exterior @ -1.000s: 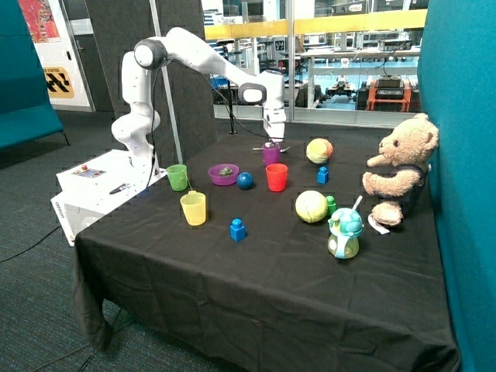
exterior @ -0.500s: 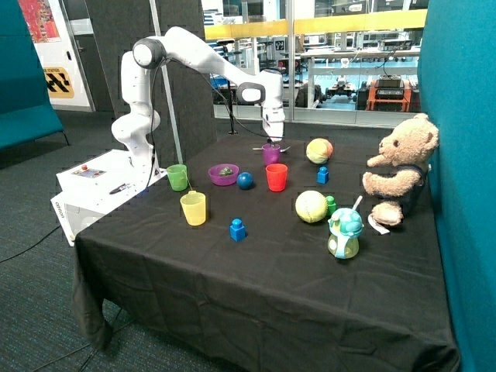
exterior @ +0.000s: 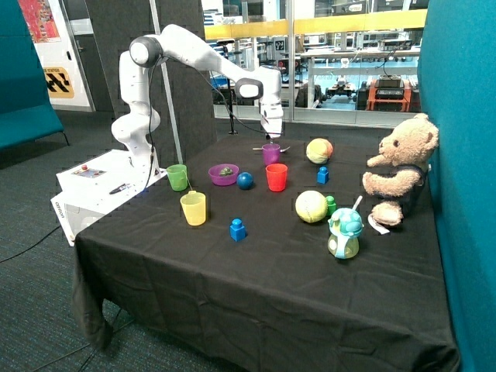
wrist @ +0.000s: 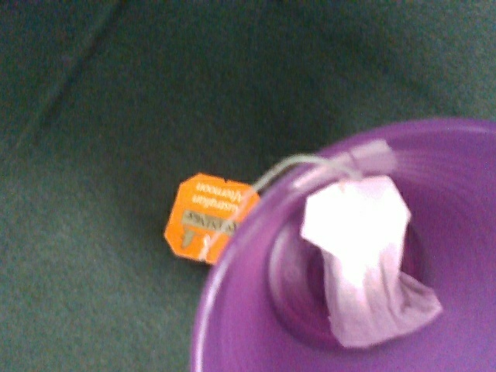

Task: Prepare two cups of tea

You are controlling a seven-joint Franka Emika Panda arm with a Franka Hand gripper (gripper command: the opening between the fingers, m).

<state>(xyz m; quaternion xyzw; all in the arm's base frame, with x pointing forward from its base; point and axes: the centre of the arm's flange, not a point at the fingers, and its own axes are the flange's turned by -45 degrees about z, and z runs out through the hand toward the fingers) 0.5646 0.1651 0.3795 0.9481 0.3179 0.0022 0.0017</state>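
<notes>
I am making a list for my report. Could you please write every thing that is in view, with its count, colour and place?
cups: 4; purple cup under the tool, red before it, light green cup by the robot base, yellow near it
tea bag: 1, white, inside purple cup; orange tag outside
bowl: 1, purple
balls: 3; blue, two yellowish
blocks: 2 blue
teddy bear: 1, tan
toy teapot: 1, teal
tool: 1, white, above purple cup

outside: we stand off a front corner of the table (exterior: 256, 294), looking across it toward the arm and glass wall, whole tabletop in view | wrist: we look steeply down, very near, into the purple cup (wrist: 349, 263) | shared: that purple cup (exterior: 271, 153) only
</notes>
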